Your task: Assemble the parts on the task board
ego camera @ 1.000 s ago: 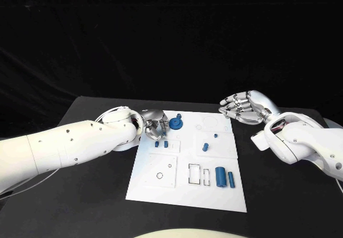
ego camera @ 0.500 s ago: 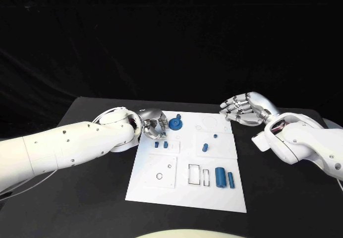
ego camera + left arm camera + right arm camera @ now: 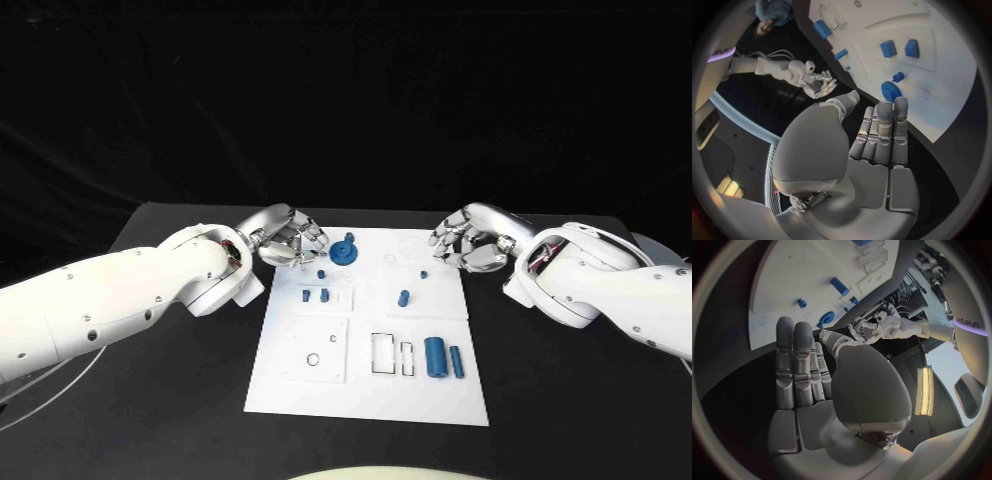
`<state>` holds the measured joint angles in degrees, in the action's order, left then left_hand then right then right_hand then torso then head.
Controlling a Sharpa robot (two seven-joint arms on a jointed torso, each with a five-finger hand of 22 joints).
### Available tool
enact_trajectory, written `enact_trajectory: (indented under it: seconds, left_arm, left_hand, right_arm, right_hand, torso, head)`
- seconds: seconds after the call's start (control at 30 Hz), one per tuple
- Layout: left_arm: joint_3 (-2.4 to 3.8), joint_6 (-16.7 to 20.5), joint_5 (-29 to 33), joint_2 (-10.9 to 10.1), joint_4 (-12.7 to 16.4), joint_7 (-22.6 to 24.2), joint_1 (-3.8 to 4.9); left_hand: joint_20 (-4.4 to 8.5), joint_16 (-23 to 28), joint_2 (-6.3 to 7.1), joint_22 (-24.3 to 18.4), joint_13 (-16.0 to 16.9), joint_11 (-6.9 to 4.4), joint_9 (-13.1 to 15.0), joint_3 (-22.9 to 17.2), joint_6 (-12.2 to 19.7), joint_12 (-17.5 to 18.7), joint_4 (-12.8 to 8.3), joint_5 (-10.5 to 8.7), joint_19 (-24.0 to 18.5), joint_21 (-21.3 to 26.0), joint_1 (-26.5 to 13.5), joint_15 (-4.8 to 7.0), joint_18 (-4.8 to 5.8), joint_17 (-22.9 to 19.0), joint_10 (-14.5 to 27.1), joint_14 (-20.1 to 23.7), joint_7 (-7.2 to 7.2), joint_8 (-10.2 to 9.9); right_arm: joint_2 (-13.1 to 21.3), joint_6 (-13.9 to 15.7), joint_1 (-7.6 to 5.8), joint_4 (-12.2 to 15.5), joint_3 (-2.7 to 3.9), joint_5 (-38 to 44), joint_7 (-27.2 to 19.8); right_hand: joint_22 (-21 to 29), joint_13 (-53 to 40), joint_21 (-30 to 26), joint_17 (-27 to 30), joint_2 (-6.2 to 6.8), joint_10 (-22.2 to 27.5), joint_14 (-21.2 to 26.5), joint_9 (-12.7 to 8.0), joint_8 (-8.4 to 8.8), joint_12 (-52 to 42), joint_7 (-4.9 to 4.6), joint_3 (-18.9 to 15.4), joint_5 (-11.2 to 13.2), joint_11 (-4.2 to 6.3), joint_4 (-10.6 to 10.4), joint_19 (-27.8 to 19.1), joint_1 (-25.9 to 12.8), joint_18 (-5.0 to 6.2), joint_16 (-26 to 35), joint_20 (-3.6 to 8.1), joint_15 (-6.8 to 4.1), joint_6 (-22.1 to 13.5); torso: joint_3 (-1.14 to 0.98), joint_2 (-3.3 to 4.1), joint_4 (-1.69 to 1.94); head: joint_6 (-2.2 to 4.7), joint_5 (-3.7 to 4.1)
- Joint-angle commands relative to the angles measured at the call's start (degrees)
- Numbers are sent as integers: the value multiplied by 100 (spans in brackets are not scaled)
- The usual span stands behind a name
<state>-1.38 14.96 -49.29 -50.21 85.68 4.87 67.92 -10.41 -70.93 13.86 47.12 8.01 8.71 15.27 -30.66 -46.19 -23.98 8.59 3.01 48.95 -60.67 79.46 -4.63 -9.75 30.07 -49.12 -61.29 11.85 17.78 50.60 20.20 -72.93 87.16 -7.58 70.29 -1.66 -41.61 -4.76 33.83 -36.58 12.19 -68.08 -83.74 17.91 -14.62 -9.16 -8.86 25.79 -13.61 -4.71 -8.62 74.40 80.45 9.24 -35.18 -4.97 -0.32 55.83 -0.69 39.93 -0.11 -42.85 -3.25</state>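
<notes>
Two empty robot hands, left robot hand (image 3: 286, 236) and right robot hand (image 3: 469, 238) spread above black table (image 3: 577, 380), white task board (image 3: 361, 375)

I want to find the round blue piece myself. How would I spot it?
Look at the white task board in the middle of the black table. Go to its far left corner, beside the left hand. The round blue piece sits there: a flat disc with a knob, while the other blue parts are small blocks or bars.
</notes>
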Motion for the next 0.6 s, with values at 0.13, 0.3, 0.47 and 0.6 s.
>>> enact_trajectory:
  seconds: [0.13,0.3,0.47,0.6]
  left_arm:
    - [7,338,3187,-118,170,1383,3]
    - [7,295,4064,-178,276,1681,3]
    - [7,251,4385,-215,340,1798,3]
    - [6,226,4481,-234,357,1822,3]
  left_hand:
    - [59,220,-52,-103,30,-60,-1,10,-74,-152,66,24,-3,130,35,55,-90,-167,-98,127,-44,49]
    - [75,274,-90,-138,30,-76,4,-28,-129,-198,53,25,1,186,95,71,-89,-230,-111,147,-65,82]
    - [80,291,-100,-149,27,-78,7,-48,-149,-209,43,27,4,203,119,74,-88,-250,-109,156,-68,95]
    - [80,294,-100,-150,27,-77,7,-49,-153,-211,42,26,4,206,121,74,-88,-253,-109,158,-67,97]
  right_arm:
    - [-111,-402,72,-12,0,2136,741]
    - [-262,-399,144,-86,0,2541,907]
    - [-403,-464,213,-144,0,2724,970]
    - [-487,-523,248,-181,0,2807,995]
  right_hand:
    - [-1495,-2,1672,-1161,105,87,-145,14,66,144,-32,113,48,-16,-56,310,-110,-254,-1419,-35,38,-20]
    - [-2662,-12,2965,-2241,184,132,-205,47,109,233,-68,203,56,-73,-71,516,-176,-412,-2720,-74,74,-56]
    - [-3203,2,3562,-2687,191,168,-229,75,144,300,-100,273,56,-106,-60,627,-196,-489,-3273,-128,106,-86]
    - [-3432,3,3828,-2888,186,152,-257,92,146,311,-98,305,54,-105,-47,711,-194,-531,-3509,-142,111,-76]
  torso:
    - [5,7,0]
    - [9,10,-3]
    - [13,10,8]
    - [14,12,11]
  head:
    - [11,121]
    - [7,143]
    - [-6,183]
    - [-17,188]
